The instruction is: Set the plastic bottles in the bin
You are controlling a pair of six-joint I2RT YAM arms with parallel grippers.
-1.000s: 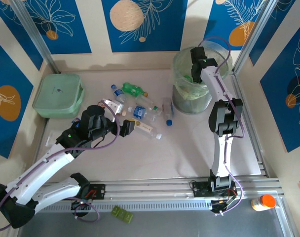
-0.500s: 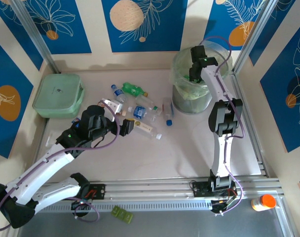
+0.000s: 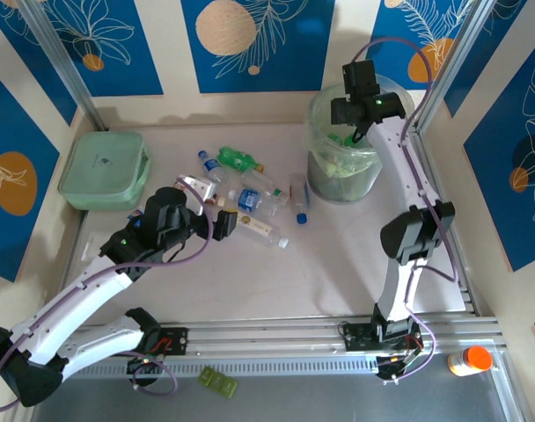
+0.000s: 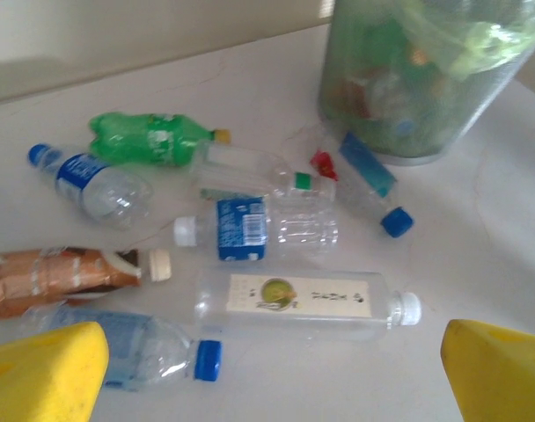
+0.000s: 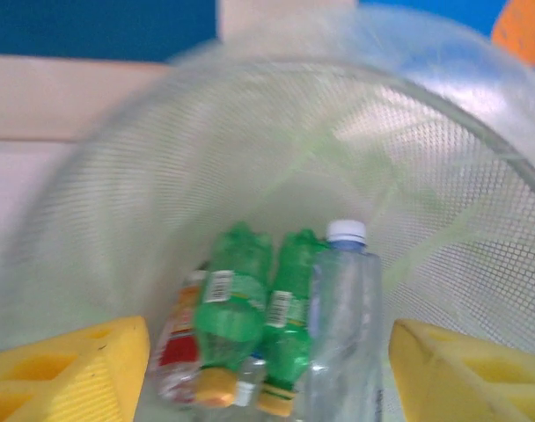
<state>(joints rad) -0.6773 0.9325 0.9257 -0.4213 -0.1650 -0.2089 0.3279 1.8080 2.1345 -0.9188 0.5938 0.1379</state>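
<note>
The right tool hangs over the mouth of the bin, its yellow pads spread well apart with nothing gripped between them. Below it, at the bottom of the bag-lined mesh wall, two green bottles lie side by side, with a clear white-capped bottle touching them on the right and a red-labelled bottle on the left. The left tool hovers high over the table, its jaws wide apart and empty. Just ahead of it lies a clear pale-labelled bottle with a white cap, and near its left pad a blue-capped bottle. Farther out are a brown-labelled bottle, a blue-labelled bottle with a white cap, a round clear bottle with a blue cap, a green-banded bottle and a crumpled green bottle. One more bottle, a slim blue-labelled bottle, rests near the foot of the bin. A pale-green lidded box sits at the table's far left, well apart from the bottles.
</note>
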